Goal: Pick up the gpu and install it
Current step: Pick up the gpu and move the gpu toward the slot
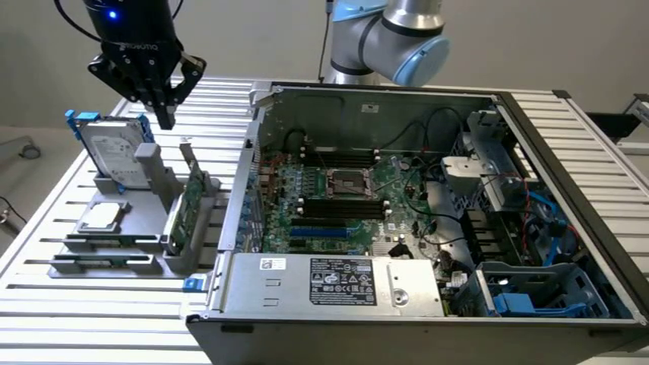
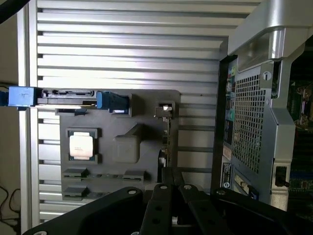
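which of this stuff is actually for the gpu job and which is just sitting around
For the job:
gpu
gripper, shut, hovering near it
open computer case

Just lying about:
hard drive
processor chip
both in the grey holder

Soft, even light; pale glare on the slatted table (image 2: 132, 44) and computer case (image 2: 274, 29); gripper (image 2: 172, 175) a dark silhouette
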Robot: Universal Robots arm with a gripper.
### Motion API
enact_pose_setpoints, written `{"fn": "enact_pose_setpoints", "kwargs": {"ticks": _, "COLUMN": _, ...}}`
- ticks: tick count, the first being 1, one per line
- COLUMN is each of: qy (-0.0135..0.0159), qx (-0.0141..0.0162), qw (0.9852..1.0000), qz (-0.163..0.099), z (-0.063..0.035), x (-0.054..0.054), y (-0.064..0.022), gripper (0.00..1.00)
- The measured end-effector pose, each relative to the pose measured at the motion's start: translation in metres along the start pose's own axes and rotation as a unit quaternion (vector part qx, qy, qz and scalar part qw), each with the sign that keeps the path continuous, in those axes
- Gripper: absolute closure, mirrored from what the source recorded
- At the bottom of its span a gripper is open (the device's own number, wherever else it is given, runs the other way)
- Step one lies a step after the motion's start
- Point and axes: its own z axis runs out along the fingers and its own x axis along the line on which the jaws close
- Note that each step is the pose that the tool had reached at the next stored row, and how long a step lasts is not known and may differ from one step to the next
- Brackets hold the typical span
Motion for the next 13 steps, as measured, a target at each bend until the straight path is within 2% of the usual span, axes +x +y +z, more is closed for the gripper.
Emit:
{"fn": "enact_pose_setpoints", "kwargs": {"ticks": 1, "qy": 0.0, "qx": 0.0, "qw": 1.0, "qz": 0.0, "z": 0.0, "x": 0.0, "y": 0.0, "gripper": 0.88}}
{"fn": "enact_pose_setpoints", "kwargs": {"ticks": 2, "qy": 0.0, "qx": 0.0, "qw": 1.0, "qz": 0.0, "z": 0.0, "x": 0.0, "y": 0.0, "gripper": 0.83}}
{"fn": "enact_pose_setpoints", "kwargs": {"ticks": 3, "qy": 0.0, "qx": 0.0, "qw": 1.0, "qz": 0.0, "z": 0.0, "x": 0.0, "y": 0.0, "gripper": 0.83}}
{"fn": "enact_pose_setpoints", "kwargs": {"ticks": 5, "qy": 0.0, "qx": 0.0, "qw": 1.0, "qz": 0.0, "z": 0.0, "x": 0.0, "y": 0.0, "gripper": 0.7}}
{"fn": "enact_pose_setpoints", "kwargs": {"ticks": 7, "qy": 0.0, "qx": 0.0, "qw": 1.0, "qz": 0.0, "z": 0.0001, "x": 0.001, "y": 0.0, "gripper": 0.7}}
{"fn": "enact_pose_setpoints", "kwargs": {"ticks": 8, "qy": -0.0001, "qx": -0.0001, "qw": 1.0, "qz": 0.0, "z": 0.0011, "x": 0.001, "y": -0.0003, "gripper": 0.64}}
{"fn": "enact_pose_setpoints", "kwargs": {"ticks": 13, "qy": 0.0, "qx": 0.0, "qw": 1.0, "qz": 0.0, "z": 0.0101, "x": 0.002, "y": -0.0013, "gripper": 0.64}}
